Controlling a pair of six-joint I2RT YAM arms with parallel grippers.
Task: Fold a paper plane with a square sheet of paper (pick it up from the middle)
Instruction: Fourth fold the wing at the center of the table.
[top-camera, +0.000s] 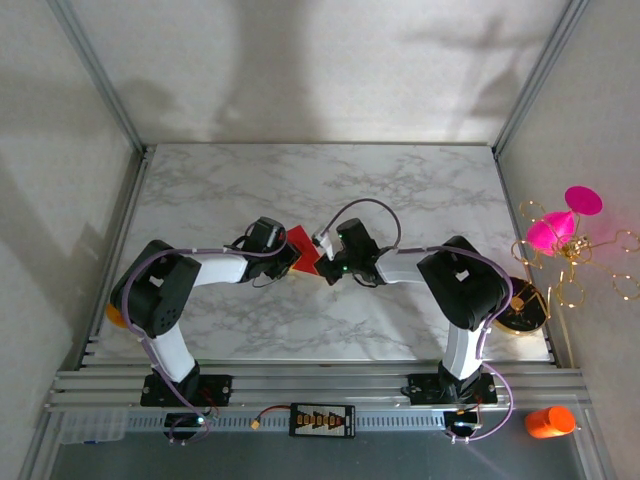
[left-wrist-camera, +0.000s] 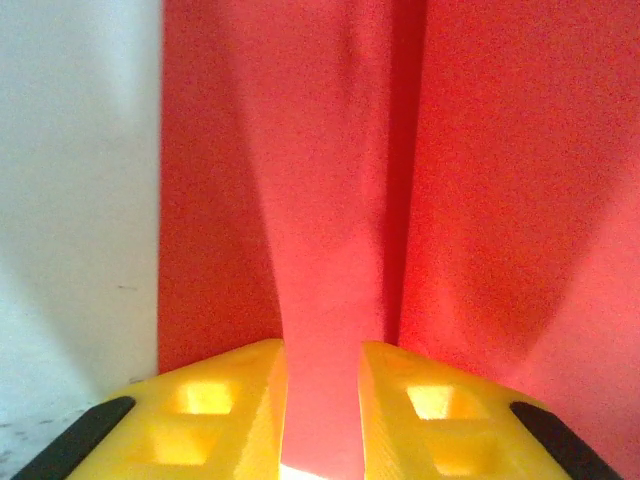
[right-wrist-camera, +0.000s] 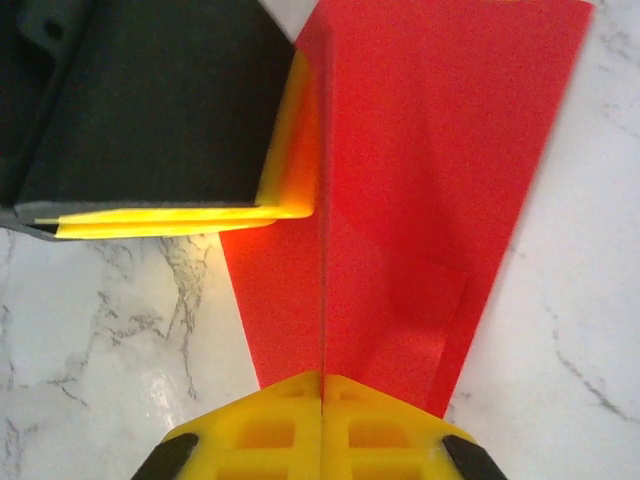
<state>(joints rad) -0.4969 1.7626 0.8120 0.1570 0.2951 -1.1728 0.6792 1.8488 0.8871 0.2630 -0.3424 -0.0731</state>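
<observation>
Top external: fixed high, behind the arm bases, facing down and toward the far wall; takes in the whole marble surface (top-camera: 420, 180) from a distance. Left wrist: just behind the left pincer (left-wrist-camera: 322, 350), looking along its fingers, very near the red paper (left-wrist-camera: 480, 200). Right wrist: just behind the right pincer (right-wrist-camera: 322, 378), facing down at the surface, near. All three share the red paper; right wrist also catches the left pincer.

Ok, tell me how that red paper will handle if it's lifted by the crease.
The red paper is probably light and floppy: it looks thin, with a shallow wrinkle. The centre crease pinched by the right gripper likely stiffens it lengthwise. It may slip, as its surface looks smooth.
</observation>
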